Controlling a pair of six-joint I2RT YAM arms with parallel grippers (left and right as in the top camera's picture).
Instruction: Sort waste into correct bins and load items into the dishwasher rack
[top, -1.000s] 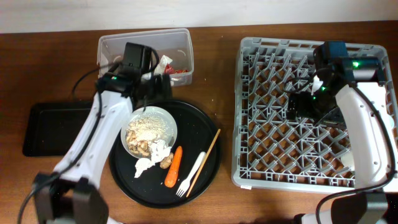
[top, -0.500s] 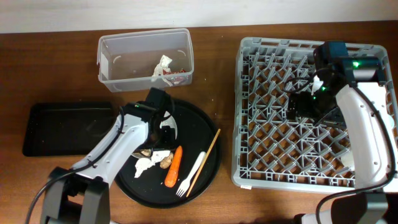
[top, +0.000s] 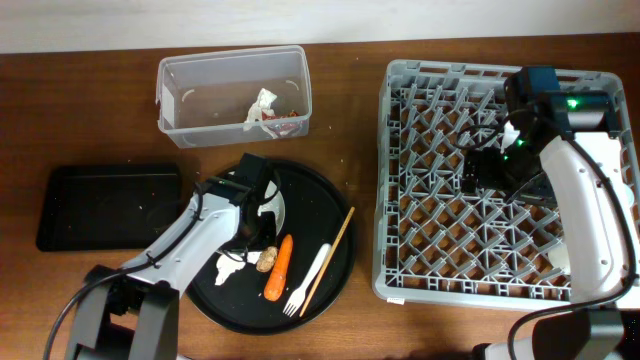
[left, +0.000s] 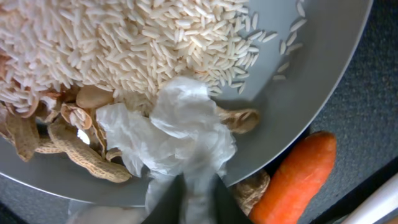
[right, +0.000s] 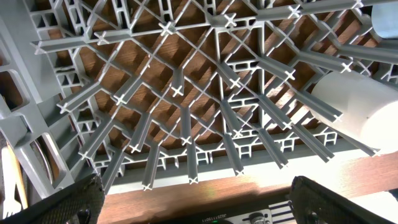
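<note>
My left gripper (left: 198, 202) is down at the near rim of the white plate (left: 323, 81) and is shut on the crumpled white tissue (left: 180, 124). Rice scraps (left: 124, 43) and peanut shells cover the plate. The orange carrot (left: 292, 180) and a brown lump (left: 252, 190) lie just right of the fingers. From overhead, the left gripper (top: 255, 237) hides most of the plate (top: 276, 206). My right gripper (right: 199, 205) hangs open above the grey dishwasher rack (top: 430, 270), with nothing between its fingers. A white cup (right: 357, 109) lies in the rack.
The round black tray (top: 325, 210) also holds a white fork (top: 308, 280) and a chopstick (top: 331, 257). Behind it stands the clear tub (top: 200, 95) with a wrapper (top: 265, 108) inside. The shallow black tray (top: 105, 205) lies at the left.
The left arm came back from the clear tub and dropped onto the plate. Its jaws went from wide open to closed on the tissue. The right arm has not moved.
</note>
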